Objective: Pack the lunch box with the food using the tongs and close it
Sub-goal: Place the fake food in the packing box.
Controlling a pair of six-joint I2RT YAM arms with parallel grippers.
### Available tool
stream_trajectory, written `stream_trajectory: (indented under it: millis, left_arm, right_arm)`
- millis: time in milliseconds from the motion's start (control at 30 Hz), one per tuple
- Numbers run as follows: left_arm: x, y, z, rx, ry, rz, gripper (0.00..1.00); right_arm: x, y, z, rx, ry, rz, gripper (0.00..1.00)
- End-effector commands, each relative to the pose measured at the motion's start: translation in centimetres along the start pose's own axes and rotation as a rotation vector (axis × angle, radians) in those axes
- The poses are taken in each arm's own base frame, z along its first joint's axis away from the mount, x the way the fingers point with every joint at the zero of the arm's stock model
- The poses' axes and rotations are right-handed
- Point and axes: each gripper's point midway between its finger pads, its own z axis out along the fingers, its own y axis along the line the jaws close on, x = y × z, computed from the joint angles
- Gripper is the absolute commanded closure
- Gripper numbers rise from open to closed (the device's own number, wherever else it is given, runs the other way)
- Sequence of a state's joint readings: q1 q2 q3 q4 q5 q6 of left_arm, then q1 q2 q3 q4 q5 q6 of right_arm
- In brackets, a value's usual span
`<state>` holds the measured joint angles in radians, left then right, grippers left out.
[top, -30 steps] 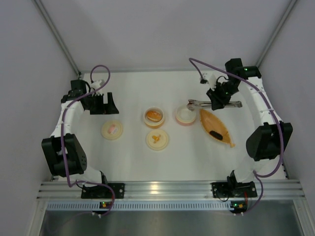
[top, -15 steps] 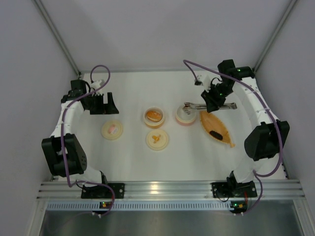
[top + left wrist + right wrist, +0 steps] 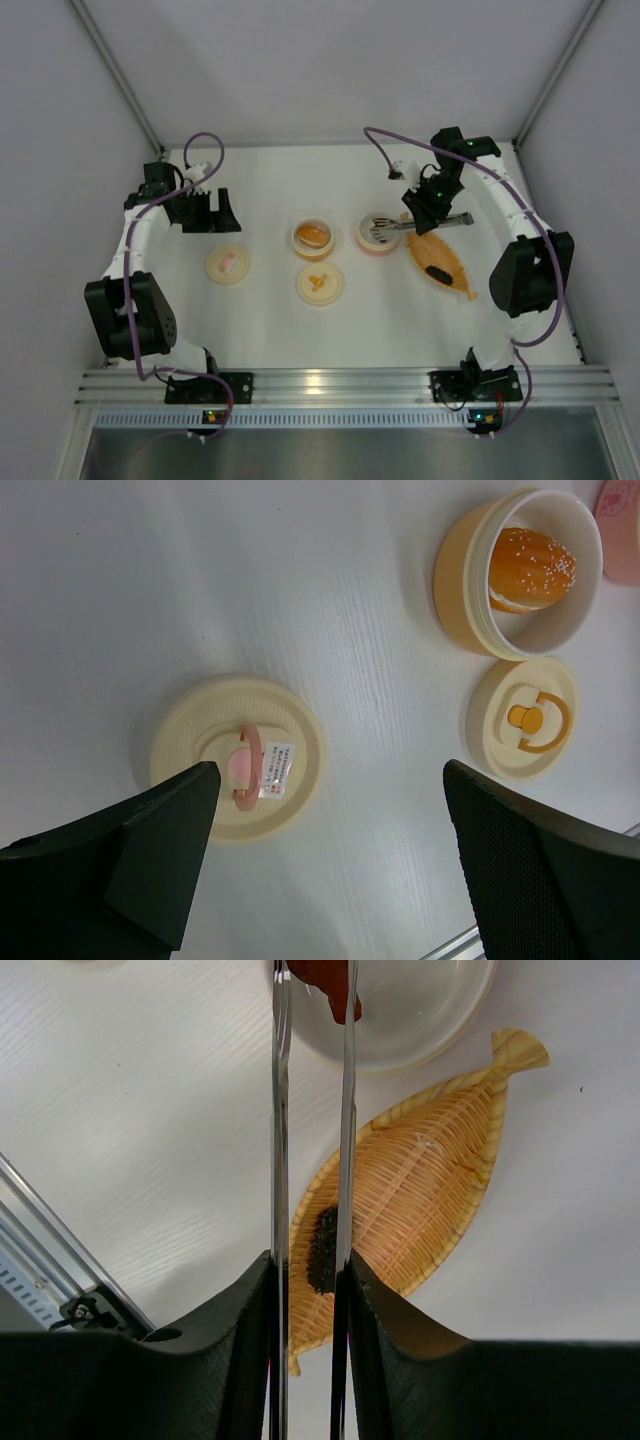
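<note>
White table (image 3: 262, 322) — right gripper (image 3: 310, 1275) clamps tongs (image 3: 346, 1110), apparently pinching a red bit (image 3: 335, 985).

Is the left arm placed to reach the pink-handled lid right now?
Probably yes: the left end effector hangs open near the pink-handled lid, which lies flat with nothing on it or between them.

Sticker (image 3: 279, 769) on cream lid (image 3: 185, 745): tiny print, probably red, unreadable.

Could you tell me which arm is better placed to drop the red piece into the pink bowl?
Right. The right gripper is shut on the tongs, whose tips pinch the red piece over the pink bowl. The left gripper hangs open above a lid, away from that bowl.
</note>
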<state>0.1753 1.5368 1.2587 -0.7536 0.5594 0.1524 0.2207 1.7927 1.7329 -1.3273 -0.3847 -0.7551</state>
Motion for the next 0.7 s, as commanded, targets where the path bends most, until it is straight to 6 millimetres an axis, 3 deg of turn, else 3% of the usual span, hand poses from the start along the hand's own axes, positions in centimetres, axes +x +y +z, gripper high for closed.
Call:
stream_trajectory:
  millis: [0, 367, 500, 667]
  left_arm:
    - [-1.0, 0.3, -0.1, -0.004, -0.037, 0.032, 0.02]
    - [-1.2, 0.0, -0.3, 0.003, -0.04, 0.034, 0.02]
    - [-1.4, 0.0, -0.5, 0.001, -0.045, 0.034, 0.02]
    - [-1.5, -0.2, -0.7, 0.004, -0.051, 0.05, 0.02]
  right_arm:
    - [0.1, 1.5, -0.2, -0.043, 0.022, 0.012, 0.74]
    - [-0.2, 2.2, -1.0, -0.059, 0.0, 0.004, 0.57]
    - [-0.2, 2.2, -1.5, -0.045, -0.008, -0.003, 0.62]
    - [1.0, 2.5, -4.0, -0.022, -0.013, -0.024, 0.69]
